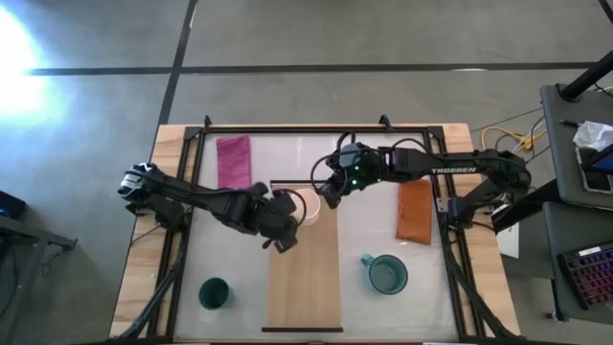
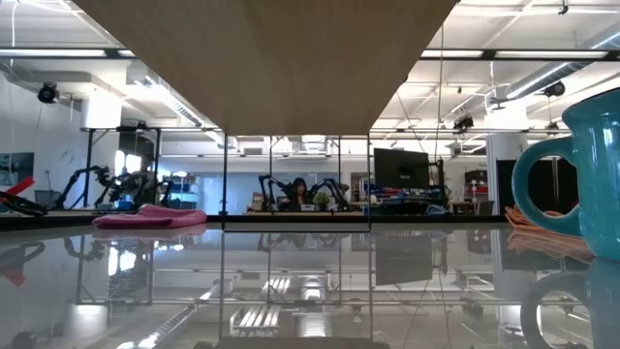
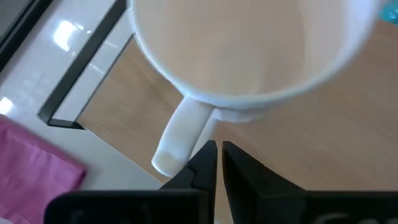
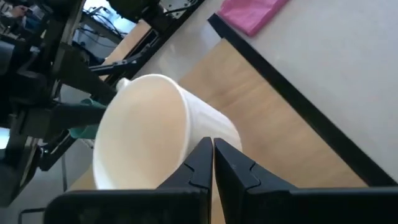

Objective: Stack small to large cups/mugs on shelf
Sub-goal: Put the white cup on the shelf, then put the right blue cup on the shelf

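Observation:
The cream-white handled mug stands on the far end of the light-wood shelf. My left gripper is shut at the mug's left side, its tips by the handle. My right gripper is shut at the mug's far right side, next to its outer wall. The teal mug stands on the table right of the shelf and also shows in the low view. The small dark green cup stands left of the shelf. My left gripper's shut fingertips lie close under the mug's wall, right beside the root of the handle, coming steeply down from the table's left. I cannot tell whether they touch it. My right gripper's shut fingertips lie at the mug's outer wall, slanting in from the far right. I cannot tell whether they touch it.
A pink folded cloth lies at the far left and an orange folded cloth right of the shelf. A black frame runs round the table top. A desk with a keyboard stands beyond the right edge.

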{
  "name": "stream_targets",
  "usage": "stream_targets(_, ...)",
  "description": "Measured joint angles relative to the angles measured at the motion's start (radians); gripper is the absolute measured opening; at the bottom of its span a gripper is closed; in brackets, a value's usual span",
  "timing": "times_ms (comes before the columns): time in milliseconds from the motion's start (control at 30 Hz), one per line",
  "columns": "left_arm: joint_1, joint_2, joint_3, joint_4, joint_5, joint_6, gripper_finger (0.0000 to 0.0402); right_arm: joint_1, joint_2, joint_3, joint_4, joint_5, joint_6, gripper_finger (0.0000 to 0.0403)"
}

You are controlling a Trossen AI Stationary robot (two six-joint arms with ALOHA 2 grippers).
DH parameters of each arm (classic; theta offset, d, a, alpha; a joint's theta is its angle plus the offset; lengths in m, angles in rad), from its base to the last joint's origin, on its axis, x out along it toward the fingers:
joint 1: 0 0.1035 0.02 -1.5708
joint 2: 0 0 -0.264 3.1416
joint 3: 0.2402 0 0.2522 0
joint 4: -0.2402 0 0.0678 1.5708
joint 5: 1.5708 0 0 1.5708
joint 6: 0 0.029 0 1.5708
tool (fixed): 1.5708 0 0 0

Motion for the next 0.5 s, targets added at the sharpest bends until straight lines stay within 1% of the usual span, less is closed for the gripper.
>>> stream_targets(167, 0.005, 0.0, 0.004, 0.0, 0.001, 0.022, 0.0011, 0.004, -0.002, 0.0, -0.059, -0.005, -0.001, 0.0009)
stream_targets(267, -0.002, -0.002, 0.023, 0.002, 0.005, 0.009, 0.0011, 0.004, -0.015, 0.0, -0.108, 0.018, -0.014, 0.0009)
stream_targets(400, -0.046, -0.031, 0.042, 0.006, 0.006, -0.01, 0.0011, 0.004, -0.068, -0.001, -0.184, 0.08, -0.063, 0.0009)
stream_targets(500, -0.099, -0.068, 0.044, 0.005, 0.002, -0.057, 0.0011, 0.013, -0.135, -0.001, -0.296, 0.11, -0.072, 0.0015)
